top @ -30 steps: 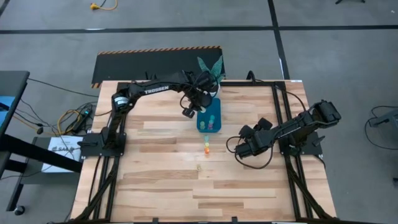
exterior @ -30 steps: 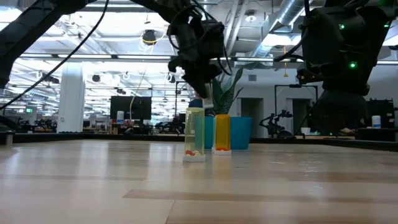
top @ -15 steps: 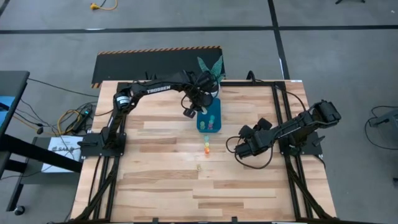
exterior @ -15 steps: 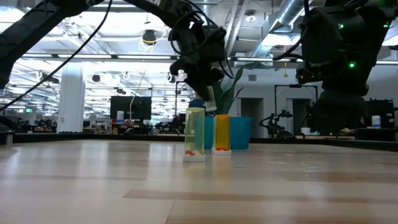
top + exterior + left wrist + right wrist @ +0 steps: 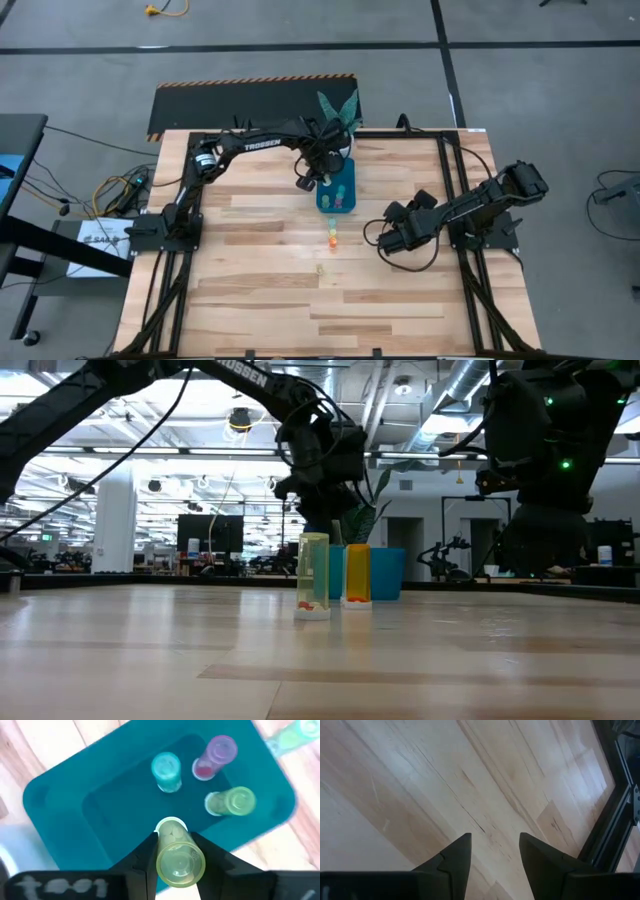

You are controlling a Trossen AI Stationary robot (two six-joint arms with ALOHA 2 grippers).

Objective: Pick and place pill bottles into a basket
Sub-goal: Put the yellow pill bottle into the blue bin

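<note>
The teal basket (image 5: 337, 190) stands near the table's far middle, and in the left wrist view (image 5: 100, 795) three bottles stand upright in it: a teal one (image 5: 166, 767), a pink one (image 5: 215, 755) and a green one (image 5: 232, 802). My left gripper (image 5: 318, 178) hangs over the basket, shut on a yellow-green bottle (image 5: 177, 855). A yellow-green bottle (image 5: 313, 575) and an orange bottle (image 5: 357, 573) stand upright on the table, nearer than the basket. My right gripper (image 5: 385, 240) is open and empty, low over bare wood right of those two bottles. My left gripper pinches the yellow-green bottle's side wall (image 5: 162, 851) between its two fingers, one on either side. The fingers point down into the basket, and the bottle lies along them, one end toward the basket's floor. The bottle is lifted clear of the basket.
A plant (image 5: 338, 105) stands at the table's far edge, just behind the basket. Black frame rails (image 5: 455, 190) run along the table's left and right sides. Bare wood lies across the near half of the table (image 5: 320, 300).
My left gripper has gone down and a little toward the table's right edge, over the basket, with the yellow-green bottle still between its fingers. My right arm has kept still.
</note>
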